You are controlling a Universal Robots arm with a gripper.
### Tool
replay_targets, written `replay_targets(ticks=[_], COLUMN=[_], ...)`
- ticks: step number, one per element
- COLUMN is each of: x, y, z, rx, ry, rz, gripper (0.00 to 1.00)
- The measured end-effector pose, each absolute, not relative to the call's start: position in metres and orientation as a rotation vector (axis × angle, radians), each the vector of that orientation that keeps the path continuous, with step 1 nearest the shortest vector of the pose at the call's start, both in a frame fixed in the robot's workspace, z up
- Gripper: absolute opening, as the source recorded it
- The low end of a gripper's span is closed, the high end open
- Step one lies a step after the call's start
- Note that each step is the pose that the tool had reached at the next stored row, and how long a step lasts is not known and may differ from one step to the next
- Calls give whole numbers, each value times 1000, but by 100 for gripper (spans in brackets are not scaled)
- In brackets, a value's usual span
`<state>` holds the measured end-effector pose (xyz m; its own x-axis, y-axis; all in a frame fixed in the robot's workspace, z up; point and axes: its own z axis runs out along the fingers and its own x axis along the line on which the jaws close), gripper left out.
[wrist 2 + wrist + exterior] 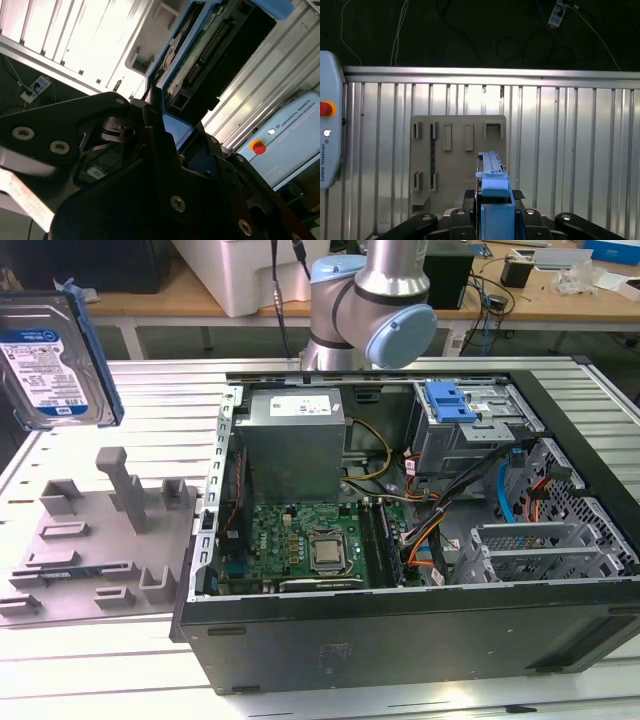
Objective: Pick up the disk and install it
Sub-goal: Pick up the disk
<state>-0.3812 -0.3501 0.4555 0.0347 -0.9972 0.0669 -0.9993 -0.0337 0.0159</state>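
A slatted metal table carries an open computer case, with a grey holder plate just beside it on the exterior view's left. I see the disk lifted off the table, at the exterior view's upper left above the plate, with its white-and-blue label facing that camera. In both wrist views the claw is clamped narrow on it. Its dark fingers press on either side of the blue frame, and the disk stands on edge between them. In the first wrist view the plate lies beyond the disk. Inside the case, the grey drive cage with its blue latch sits well apart from the disk.
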Motion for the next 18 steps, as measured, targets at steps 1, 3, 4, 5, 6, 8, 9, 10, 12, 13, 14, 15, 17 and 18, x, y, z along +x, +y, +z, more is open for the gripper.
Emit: replay_targets(ticks=[1,3,4,5,6,8,9,10,12,13,14,15,17,18], x=[-380,-378,-378,-376,-375,-370,-367,-364,-357,-353,-350,-346,-340,-335], y=[-350,-351,-351,-352,-352,-352,-353,-353,-355,-356,-357,-359,-361,-363], z=[456,456,456,456,456,456,456,456,456,456,457,458,459,461], rx=[2217,2217,2217,2217,2217,2217,2217,2217,2217,2217,2217,2217,2217,2217], ry=[-2143,-2142,-2142,-2142,-2143,-2142,-2142,-2142,-2143,-2143,-2142,-2142,-2142,-2142], rz=[57,57,57,57,57,57,57,57,57,57,57,57,57,57], gripper=[36,36,36,36,36,36,36,36,36,36,36,36,36,36])
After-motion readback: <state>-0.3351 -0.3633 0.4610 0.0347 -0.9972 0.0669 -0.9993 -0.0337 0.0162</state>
